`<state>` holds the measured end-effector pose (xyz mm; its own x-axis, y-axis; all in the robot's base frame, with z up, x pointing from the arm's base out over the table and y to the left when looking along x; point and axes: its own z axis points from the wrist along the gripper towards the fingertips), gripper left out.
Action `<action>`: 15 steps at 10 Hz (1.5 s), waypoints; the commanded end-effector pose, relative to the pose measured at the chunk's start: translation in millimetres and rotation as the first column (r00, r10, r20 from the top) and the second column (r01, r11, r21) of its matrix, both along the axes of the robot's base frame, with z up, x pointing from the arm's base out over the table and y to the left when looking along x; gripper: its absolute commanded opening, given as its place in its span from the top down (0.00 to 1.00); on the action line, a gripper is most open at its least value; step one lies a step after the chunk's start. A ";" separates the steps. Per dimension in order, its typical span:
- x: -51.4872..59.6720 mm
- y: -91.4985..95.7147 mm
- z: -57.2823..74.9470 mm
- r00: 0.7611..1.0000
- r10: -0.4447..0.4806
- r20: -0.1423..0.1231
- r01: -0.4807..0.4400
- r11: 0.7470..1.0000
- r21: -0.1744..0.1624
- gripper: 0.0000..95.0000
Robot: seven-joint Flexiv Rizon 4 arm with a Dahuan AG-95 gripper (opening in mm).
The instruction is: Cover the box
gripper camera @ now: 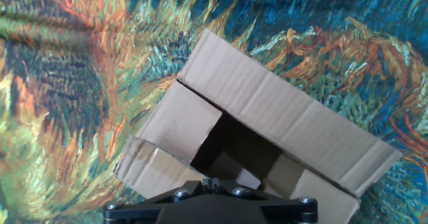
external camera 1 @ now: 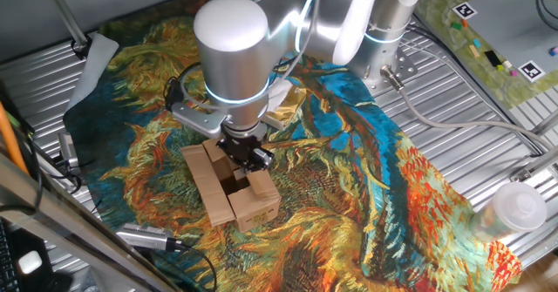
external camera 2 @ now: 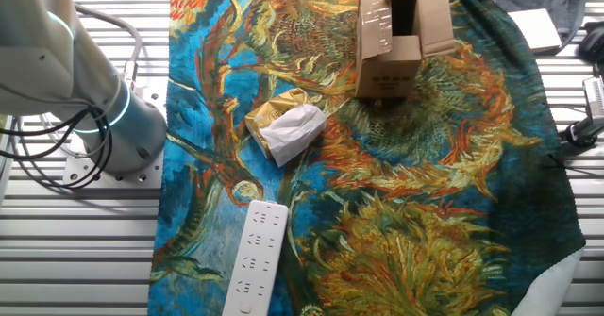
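My gripper (external camera 1: 248,155) hangs directly over the cardboard box (external camera 1: 232,188), its opening straight below, long flaps flanking; jaw state indeterminate.

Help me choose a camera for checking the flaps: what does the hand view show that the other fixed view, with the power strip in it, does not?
Only the hand view looks straight down into the box: a dark opening remains between its flaps.

Only the fixed view shows the white-and-yellow packet, the white power strip and the arm's base.

Both show the brown box on the painted cloth, top not fully shut.
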<state>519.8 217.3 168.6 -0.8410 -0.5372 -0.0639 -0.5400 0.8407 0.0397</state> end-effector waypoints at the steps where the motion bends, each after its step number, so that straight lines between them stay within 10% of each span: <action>1: -0.1 -1.1 -4.5 1.000 0.003 0.001 -0.003 1.000 -0.004 1.00; 8: 1.6 -2.7 -28.5 1.000 0.013 0.016 -0.013 1.000 -0.005 1.00; 15: -5.6 -3.5 7.0 1.000 0.002 0.016 -0.002 1.000 -0.001 1.00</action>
